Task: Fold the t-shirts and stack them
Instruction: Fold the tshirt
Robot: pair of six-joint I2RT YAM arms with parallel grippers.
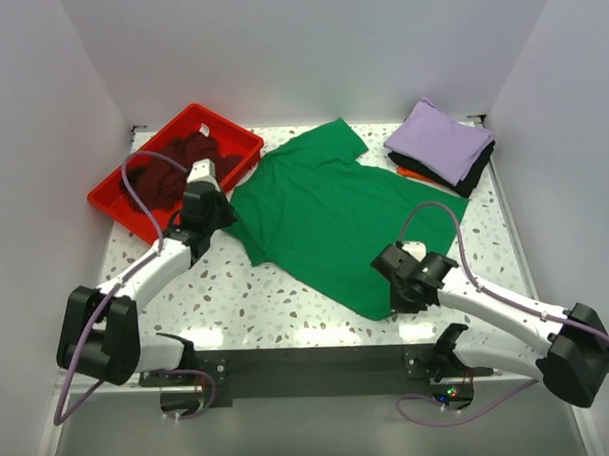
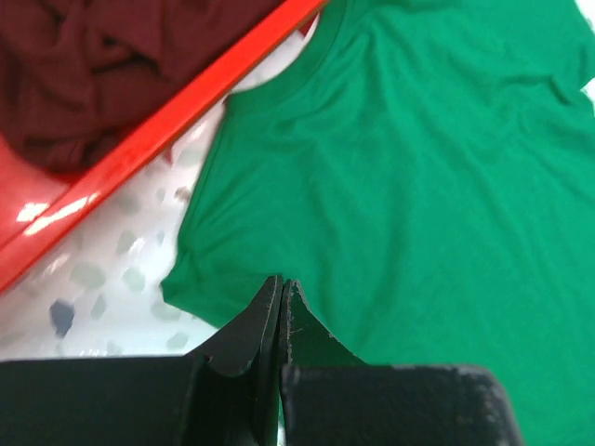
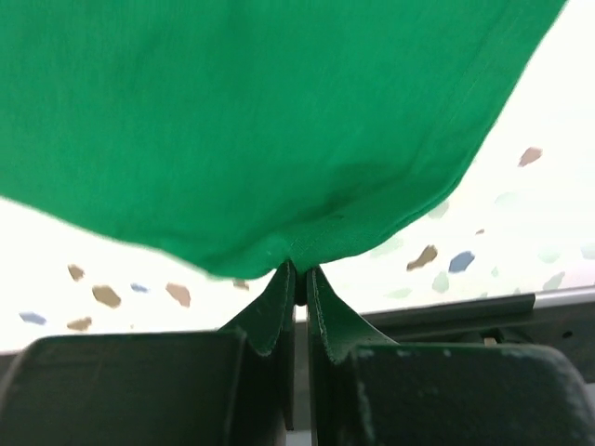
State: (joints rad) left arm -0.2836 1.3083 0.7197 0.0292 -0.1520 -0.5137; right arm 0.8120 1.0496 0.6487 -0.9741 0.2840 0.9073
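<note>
Only the right arm has a pinch on a long side of the green t-shirt (image 1: 334,207), and the cloth lies spread across the table (image 1: 237,302) rather than bunched. I take that as the setup for carrying this side over in a first fold. The left gripper (image 2: 280,302) has its fingers pressed together above the sleeve nearest it, with nothing between them. The right gripper (image 3: 297,279) is clamped on the near corner of the hem. The cloth there seems drawn up into a small peak at the fingertips, though the wrist view is too close to be sure it has left the table.

The shirt's long axis runs on a slant from the right gripper away toward the left one. The hem is at the right gripper's end, and the collar points past the left gripper, just beside the rim of the red tray (image 1: 239,136). The other sleeve lies on the far side, well beyond both grippers. A maroon t-shirt (image 1: 168,173) sits crumpled in the tray, just beyond the left gripper. The folded stack (image 1: 440,141), lavender on top, waits well beyond the right gripper
</note>
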